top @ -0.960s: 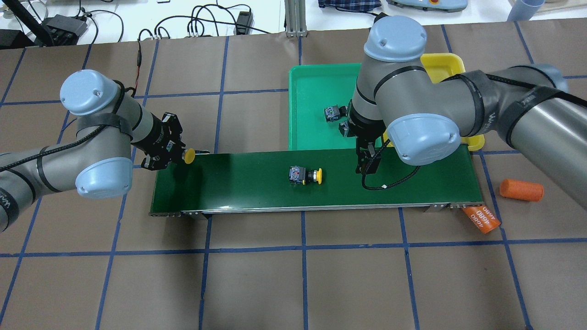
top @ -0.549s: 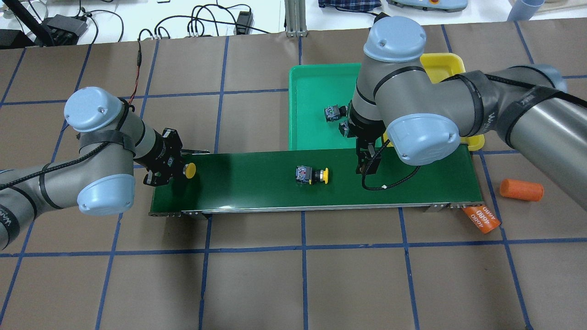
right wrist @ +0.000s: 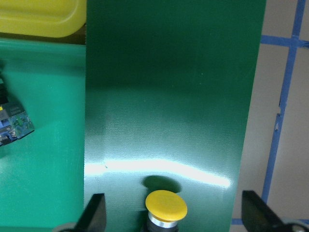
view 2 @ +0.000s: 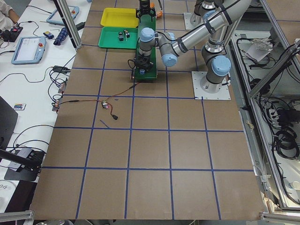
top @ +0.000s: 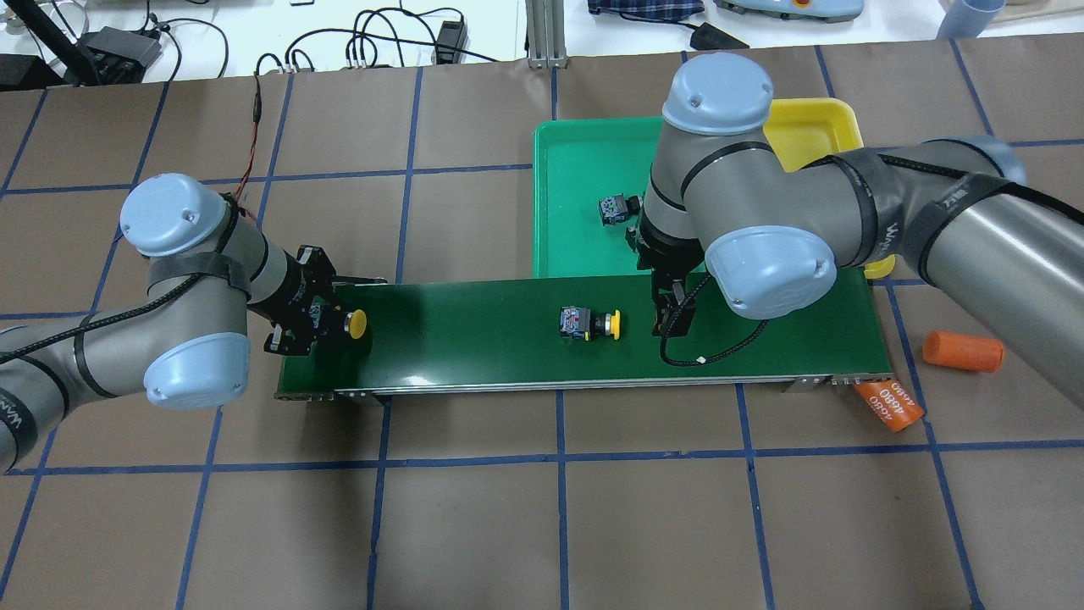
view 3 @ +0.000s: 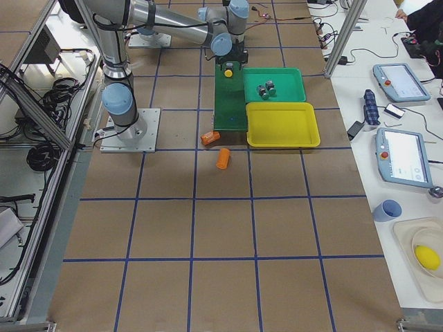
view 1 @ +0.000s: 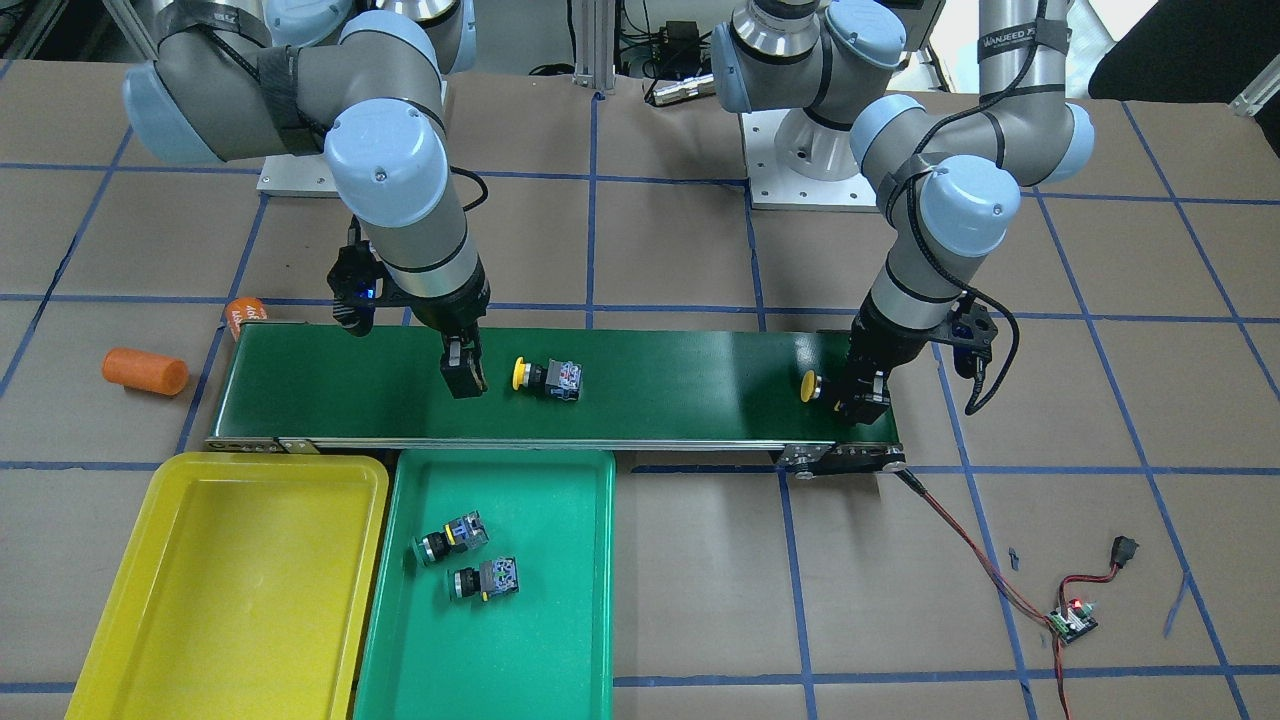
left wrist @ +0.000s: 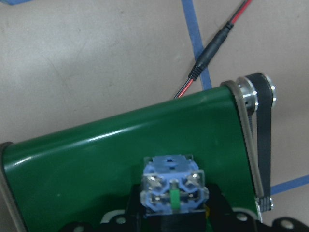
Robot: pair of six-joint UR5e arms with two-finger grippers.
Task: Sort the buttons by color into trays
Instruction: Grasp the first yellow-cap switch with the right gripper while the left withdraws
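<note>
Gripped button (left wrist: 171, 189): blue terminals, left-wrist view

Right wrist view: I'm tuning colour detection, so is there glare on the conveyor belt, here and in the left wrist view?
Right wrist view: a bright glare band crosses the conveyor belt just beyond the sharp yellow button. Left wrist view: only a thin streak; the held button is blurred.

We look down from the rear and, facing back, from across the tabletop (view 1: 680, 600); both views share the conveyor belt (top: 474, 330). Side cameras sit far off (table ends); wrist cameras hang close above it.
</note>
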